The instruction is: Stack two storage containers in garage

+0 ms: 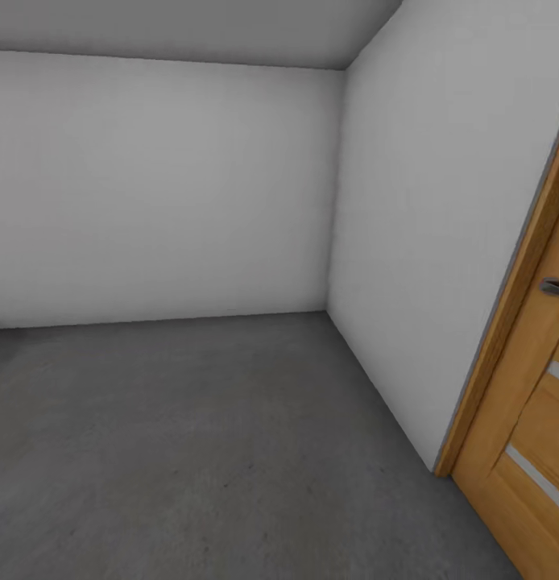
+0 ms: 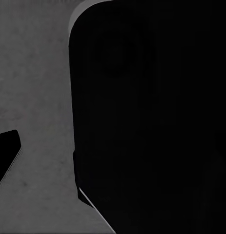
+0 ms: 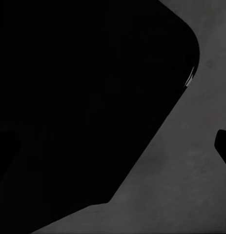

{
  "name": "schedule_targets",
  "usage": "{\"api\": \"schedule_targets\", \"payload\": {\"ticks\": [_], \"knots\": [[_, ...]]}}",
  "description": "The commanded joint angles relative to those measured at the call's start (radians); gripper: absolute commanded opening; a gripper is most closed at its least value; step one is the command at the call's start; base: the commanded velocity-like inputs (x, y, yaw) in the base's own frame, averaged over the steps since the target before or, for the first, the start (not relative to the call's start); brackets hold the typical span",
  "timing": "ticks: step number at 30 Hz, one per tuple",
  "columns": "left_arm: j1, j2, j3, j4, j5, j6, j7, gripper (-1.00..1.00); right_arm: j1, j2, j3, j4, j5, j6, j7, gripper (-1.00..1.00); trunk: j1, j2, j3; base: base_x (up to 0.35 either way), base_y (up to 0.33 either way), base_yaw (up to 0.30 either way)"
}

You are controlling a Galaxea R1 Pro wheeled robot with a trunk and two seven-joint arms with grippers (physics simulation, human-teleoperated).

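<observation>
We face the mottled dark grey concrete floor [image 1: 191, 451] — wooden door [image 1: 529, 435] at four o'clock could snag us turning; claw states we cannot tell.

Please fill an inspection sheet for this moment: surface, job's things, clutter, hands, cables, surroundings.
Surface: dark grey mottled concrete floor, reaching to the wall corner.
Job's things: nothing seen; no orange-red container in these pictures.
Clutter: nothing seen.
Hands: the wrist views look past large black robot parts at grey floor; a small dark tip shows at one edge of each; open or shut cannot be told.
Cables: nothing seen.
Surroundings: plain pale grey walls meeting in a corner; a wooden door with a metal handle at the head view's right edge.
</observation>
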Motion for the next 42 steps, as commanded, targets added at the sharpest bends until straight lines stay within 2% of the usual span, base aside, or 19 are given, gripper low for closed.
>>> {"api": "schedule_targets", "payload": {"ticks": [1, 16, 25, 42], "knots": [[0.0, 0.0, 0.0, 0.0, 0.001, 0.0, 0.0, 1.0, 0.0, 0.0, 0.004, 0.0, -0.004, -0.002, 0.0, 1.0, 0.0, 0.0, -0.001, 0.0, 0.0, -0.265], [0.0, 0.001, 0.0, 0.0, 0.001, 0.0, 0.0, 1.0, 0.0, -0.004, 0.004, 0.0, -0.004, -0.003, 0.0, 1.0, 0.0, 0.0, -0.001, 0.0, 0.0, -0.265], [0.0, 0.001, 0.001, 0.0, 0.001, 0.0, 0.0, 1.0, 0.0, -0.004, 0.003, 0.0, -0.005, -0.047, 0.0, 1.0, 0.0, 0.0, -0.001, 0.0, 0.0, -0.265], [0.0, 0.001, 0.0, 0.0, 0.001, 0.0, 0.0, 1.0, 0.0, -0.006, 0.002, 0.001, -0.005, -0.056, 0.0, 1.0, 0.0, 0.0, -0.001, 0.0, 0.0, -0.265]]}}
